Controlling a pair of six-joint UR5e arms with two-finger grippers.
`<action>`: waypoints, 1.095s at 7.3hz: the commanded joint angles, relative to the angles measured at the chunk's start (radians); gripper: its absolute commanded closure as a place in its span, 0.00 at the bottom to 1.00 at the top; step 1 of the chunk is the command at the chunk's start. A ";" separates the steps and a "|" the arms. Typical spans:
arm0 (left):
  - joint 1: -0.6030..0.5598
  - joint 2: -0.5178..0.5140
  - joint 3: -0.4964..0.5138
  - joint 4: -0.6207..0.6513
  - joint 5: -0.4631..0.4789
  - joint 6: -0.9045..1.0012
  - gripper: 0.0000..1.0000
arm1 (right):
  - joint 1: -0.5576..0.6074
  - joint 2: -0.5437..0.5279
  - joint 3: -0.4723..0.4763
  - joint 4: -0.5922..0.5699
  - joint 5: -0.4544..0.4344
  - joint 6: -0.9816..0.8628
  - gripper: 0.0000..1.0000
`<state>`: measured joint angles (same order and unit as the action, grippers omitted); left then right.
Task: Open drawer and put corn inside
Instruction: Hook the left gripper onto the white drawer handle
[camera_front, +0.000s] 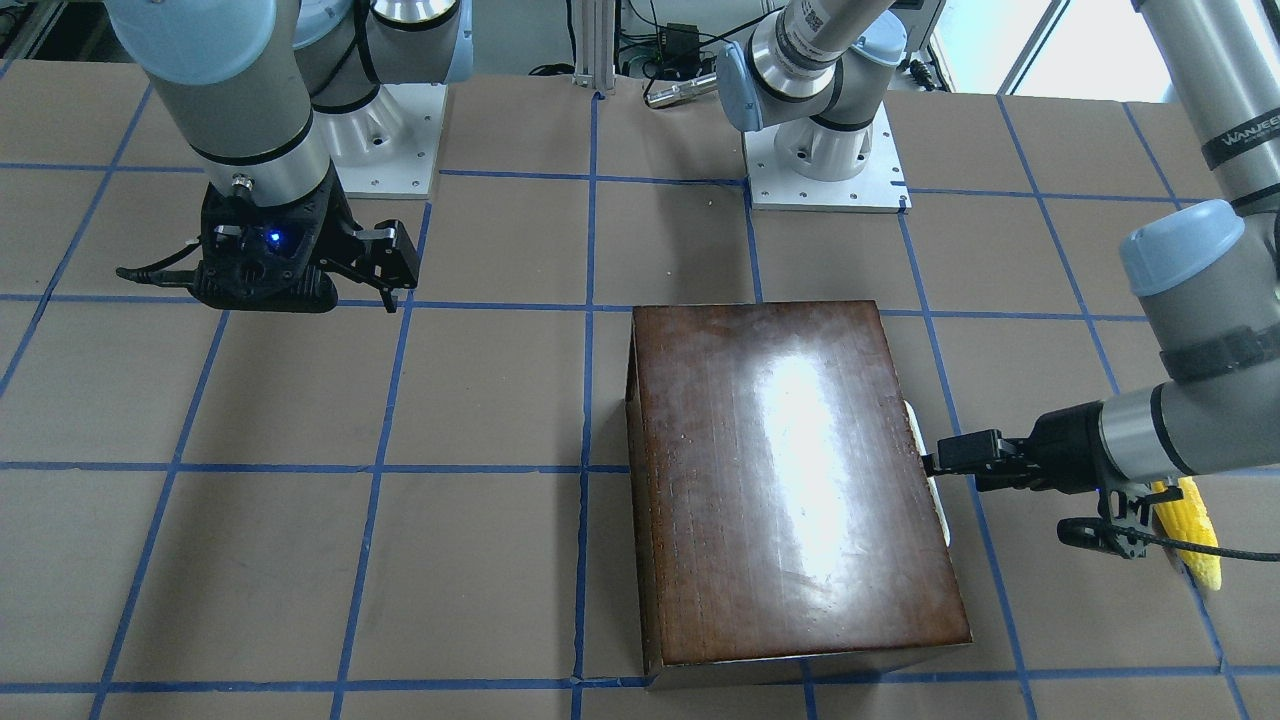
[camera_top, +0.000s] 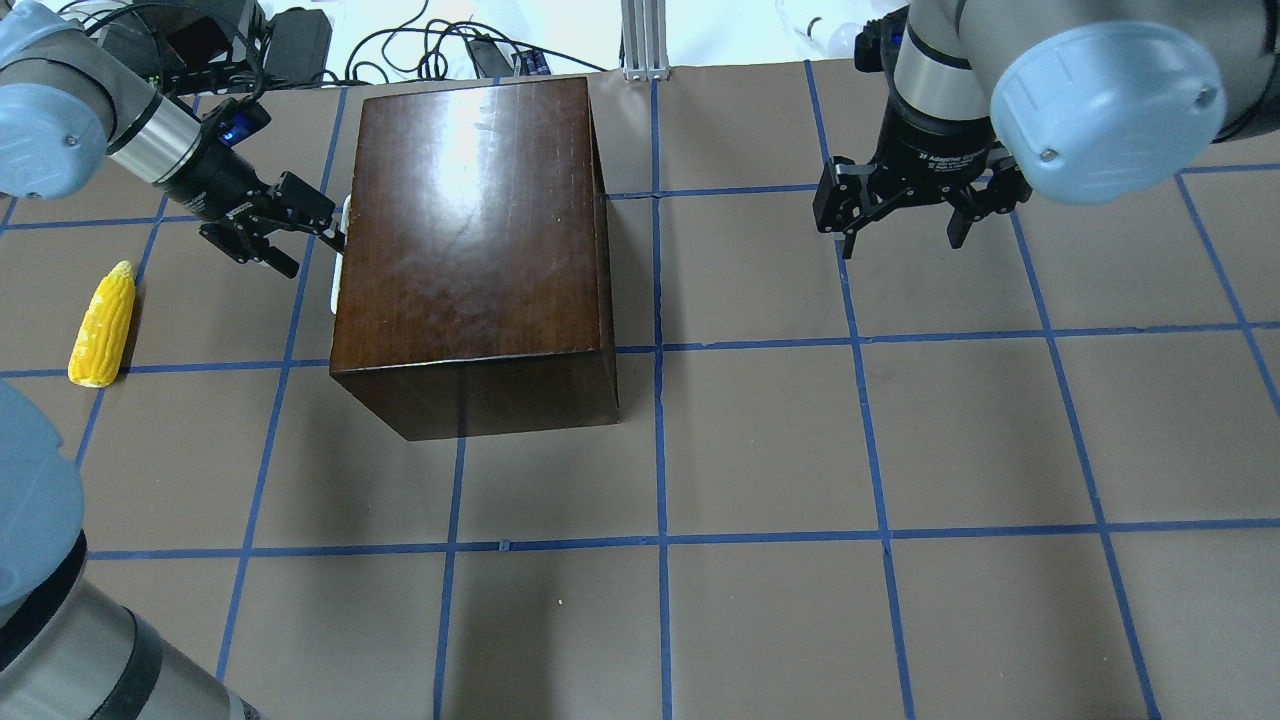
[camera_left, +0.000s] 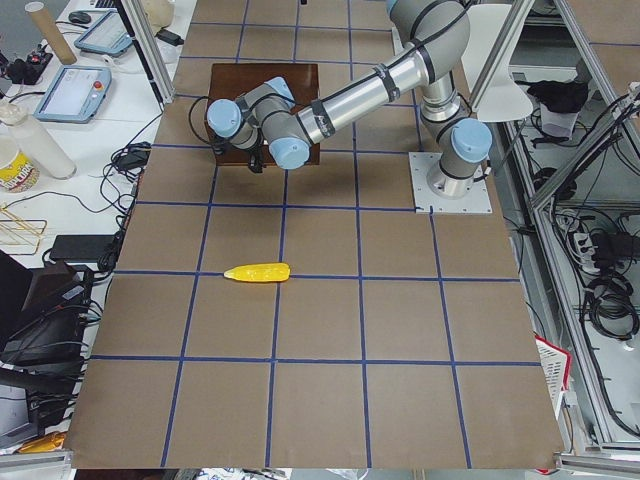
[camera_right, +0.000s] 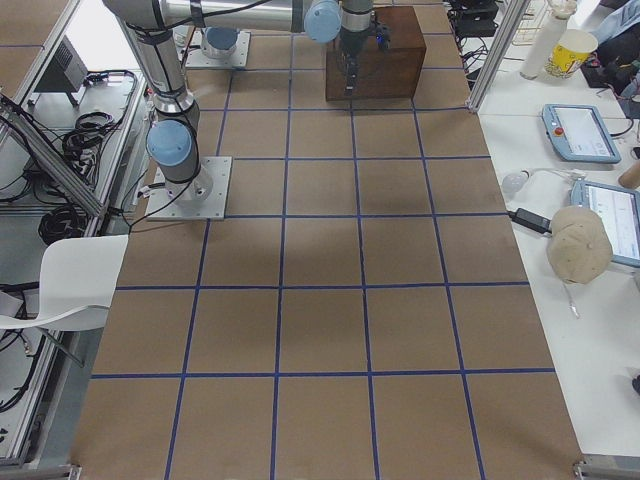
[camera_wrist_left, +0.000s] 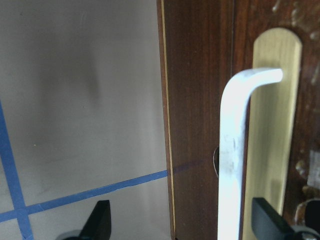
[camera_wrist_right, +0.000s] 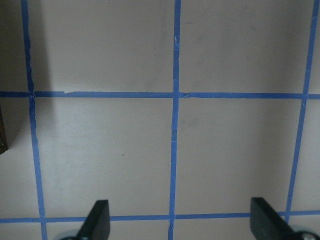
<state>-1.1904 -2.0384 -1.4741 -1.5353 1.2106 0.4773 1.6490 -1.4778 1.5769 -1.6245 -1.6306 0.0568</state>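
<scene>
The glossy dark-brown box (camera_top: 470, 230) stands on the table, and its drawer is shut. The drawer's dark front panel (camera_wrist_left: 200, 100) fills the right half of the left wrist view, with a white handle (camera_wrist_left: 232, 165) on a brass plate. My left gripper (camera_top: 318, 252) is open at the box's left side, one finger on each side of the handle (camera_top: 340, 250), not closed on it. The yellow corn cob (camera_top: 102, 325) lies on the table left of the box and the left gripper; it also shows in the front view (camera_front: 1190, 530). My right gripper (camera_top: 905, 225) is open and empty above the table, right of the box.
The table is brown board (camera_top: 760, 450) with a grid of blue tape. The arm bases (camera_front: 825, 170) stand at the robot's edge. Cables and devices lie beyond the far edge (camera_top: 450, 50).
</scene>
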 joint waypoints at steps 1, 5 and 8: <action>-0.002 -0.012 -0.008 0.000 0.000 0.001 0.00 | 0.000 -0.001 0.000 0.000 0.000 0.000 0.00; -0.006 -0.020 -0.014 0.000 0.004 0.029 0.00 | 0.000 0.001 0.000 0.000 0.000 0.000 0.00; -0.005 -0.028 -0.008 0.003 0.010 0.052 0.00 | 0.000 0.001 0.000 -0.002 0.000 0.000 0.00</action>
<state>-1.1963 -2.0638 -1.4852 -1.5338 1.2168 0.5165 1.6490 -1.4781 1.5769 -1.6251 -1.6306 0.0567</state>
